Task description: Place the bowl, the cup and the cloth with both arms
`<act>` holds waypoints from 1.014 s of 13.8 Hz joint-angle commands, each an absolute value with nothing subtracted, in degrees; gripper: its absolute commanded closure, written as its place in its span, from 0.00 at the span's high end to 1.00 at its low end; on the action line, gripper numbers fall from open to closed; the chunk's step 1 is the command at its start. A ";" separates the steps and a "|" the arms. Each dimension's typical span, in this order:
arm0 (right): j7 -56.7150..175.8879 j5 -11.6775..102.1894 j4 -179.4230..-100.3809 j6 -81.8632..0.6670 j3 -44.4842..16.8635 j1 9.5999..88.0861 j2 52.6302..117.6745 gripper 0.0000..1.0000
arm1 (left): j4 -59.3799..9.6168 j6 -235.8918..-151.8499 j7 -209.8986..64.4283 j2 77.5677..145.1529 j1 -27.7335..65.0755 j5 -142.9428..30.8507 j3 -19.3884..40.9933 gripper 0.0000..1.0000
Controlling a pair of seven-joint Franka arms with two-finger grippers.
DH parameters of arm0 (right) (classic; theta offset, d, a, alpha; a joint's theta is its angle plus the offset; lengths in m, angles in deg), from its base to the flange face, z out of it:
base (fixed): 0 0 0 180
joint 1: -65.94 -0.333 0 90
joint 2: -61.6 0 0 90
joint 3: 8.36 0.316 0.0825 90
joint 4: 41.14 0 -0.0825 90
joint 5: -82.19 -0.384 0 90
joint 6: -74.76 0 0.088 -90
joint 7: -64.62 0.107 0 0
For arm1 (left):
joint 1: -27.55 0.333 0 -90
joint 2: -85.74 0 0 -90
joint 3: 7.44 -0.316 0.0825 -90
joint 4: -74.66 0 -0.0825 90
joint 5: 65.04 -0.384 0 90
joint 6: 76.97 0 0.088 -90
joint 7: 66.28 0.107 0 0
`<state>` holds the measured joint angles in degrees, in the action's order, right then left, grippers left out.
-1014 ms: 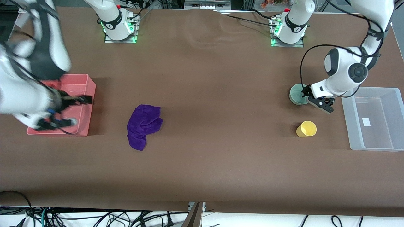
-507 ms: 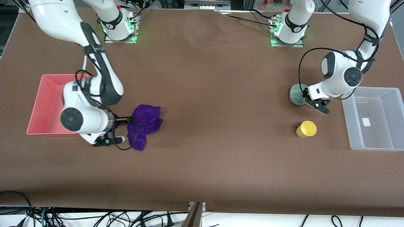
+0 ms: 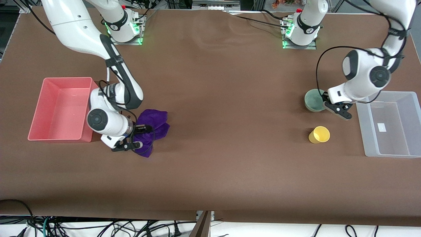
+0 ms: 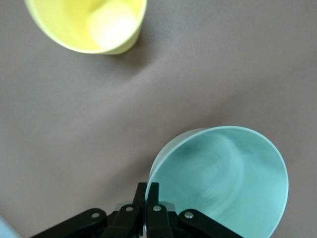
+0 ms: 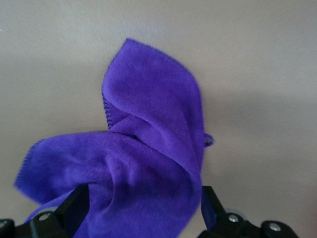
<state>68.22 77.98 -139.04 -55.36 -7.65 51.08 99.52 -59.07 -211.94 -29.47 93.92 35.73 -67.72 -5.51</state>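
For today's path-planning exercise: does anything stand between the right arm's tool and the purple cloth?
Nothing visible: the right tool is open, its fingers either side of the fuzzy deep-purple cloth.

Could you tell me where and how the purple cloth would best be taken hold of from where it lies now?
Probably at the thick bunched fold in the middle of the cloth, coming straight down from above. It lies crumpled on the table with soft raised ridges, so a pinch there should gather several layers. The right tool is open, its fingers either side of that bunch, over the cloth's end nearer the front camera.
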 commanded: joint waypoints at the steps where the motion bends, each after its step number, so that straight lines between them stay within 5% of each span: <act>1: 68.57 77.18 -140.90 -57.52 -7.75 50.65 99.65 0.98 | -48.53 -197.52 -21.67 91.36 40.79 -68.38 -5.94 0.00; 2: 68.57 77.18 -140.90 -57.52 -7.75 50.74 99.92 0.75 | -43.78 -193.64 -17.81 92.32 42.82 -68.38 -5.94 0.00; 4: 68.57 77.18 -140.81 -57.34 -7.66 50.56 100.27 0.03 | -33.94 -189.40 -8.94 97.31 48.00 -68.55 -6.03 0.00; 9: 67.44 76.57 -139.15 -56.82 -7.48 51.44 99.84 0.00 | -14.05 -189.03 3.76 115.76 57.68 -68.64 -6.03 0.00; 12: 66.90 77.35 -136.52 -52.10 -7.74 52.14 98.00 0.00 | -10.86 -194.81 3.94 122.55 59.35 -68.55 -6.03 0.00; 14: 64.55 77.62 -131.00 -41.40 -8.10 53.54 96.85 0.00 | -10.95 -199.21 4.38 125.10 61.37 -68.55 -6.03 0.00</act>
